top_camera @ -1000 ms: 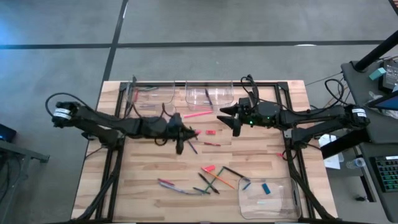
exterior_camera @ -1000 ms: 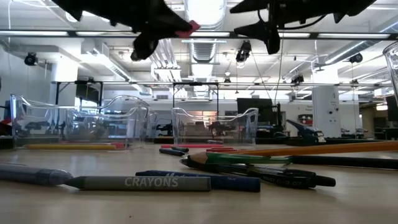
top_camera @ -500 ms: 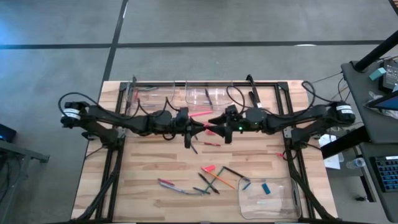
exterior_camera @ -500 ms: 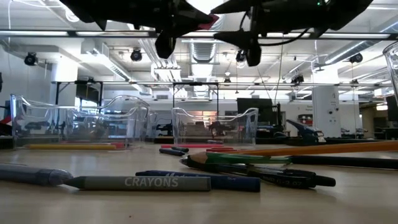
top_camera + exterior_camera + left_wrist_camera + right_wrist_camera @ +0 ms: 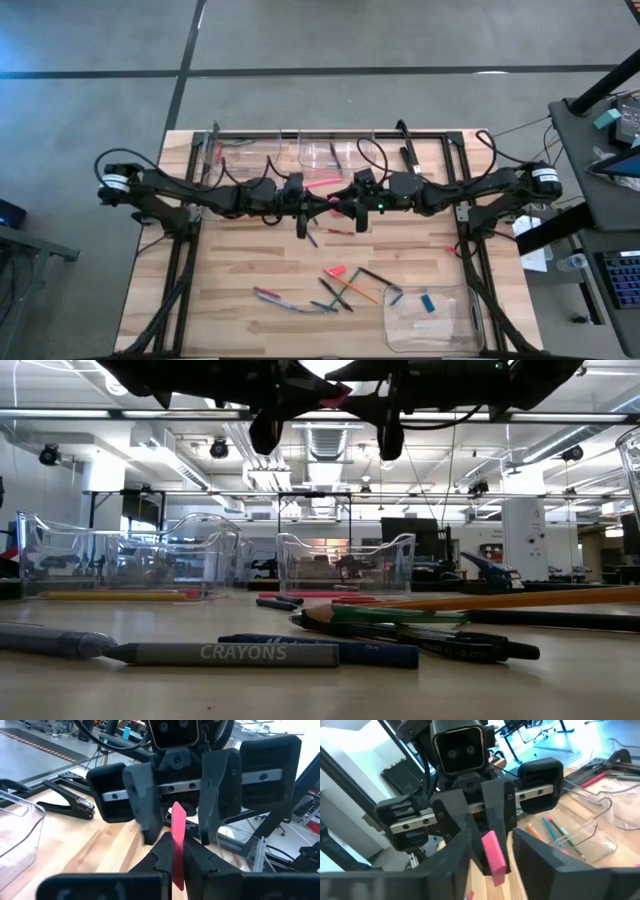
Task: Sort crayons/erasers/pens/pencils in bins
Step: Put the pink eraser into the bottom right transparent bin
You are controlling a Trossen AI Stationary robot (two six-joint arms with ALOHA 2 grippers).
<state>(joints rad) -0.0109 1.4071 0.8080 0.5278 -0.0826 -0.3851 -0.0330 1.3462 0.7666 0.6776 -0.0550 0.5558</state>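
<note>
Above desk (image 5: 230, 260), mid-handover: pink eraser (image 5: 176, 835) pinched by left fingers (image 5: 161, 859), flanked by spread right fingers (image 5: 145, 815). Risked dropping if released early.

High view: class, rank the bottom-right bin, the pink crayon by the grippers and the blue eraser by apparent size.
1. Bottom-right bin, largest.
2. Pink crayon.
3. Blue eraser, lying inside that bin, smallest.

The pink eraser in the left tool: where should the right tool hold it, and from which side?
Grip the free end of the pink eraser that sticks out past the left tool. Come head-on from the right tool side, pinching its flat faces.
</note>
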